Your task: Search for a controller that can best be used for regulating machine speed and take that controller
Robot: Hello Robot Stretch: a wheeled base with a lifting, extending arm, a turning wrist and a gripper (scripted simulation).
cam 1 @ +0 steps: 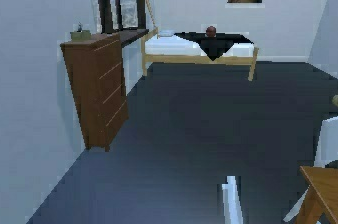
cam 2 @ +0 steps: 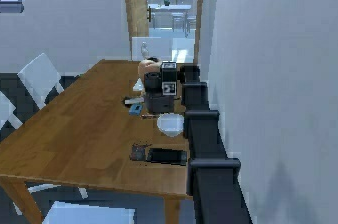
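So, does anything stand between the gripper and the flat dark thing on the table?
Yes. A white bowl sits on the wooden table between the gripper and the flat dark thing, which may be the controller.

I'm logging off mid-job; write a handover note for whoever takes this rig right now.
Gripper: far out over the wooden table; things lie at and behind it, so I cannot tell whether it holds anything.
Things: a dark flat oblong thing, perhaps the controller, lies on the table beside the arm; a white bowl sits just beyond it.
Done: the robot stands at the table, arm reaching along it.
Left: confirm which thing is the controller and take it.
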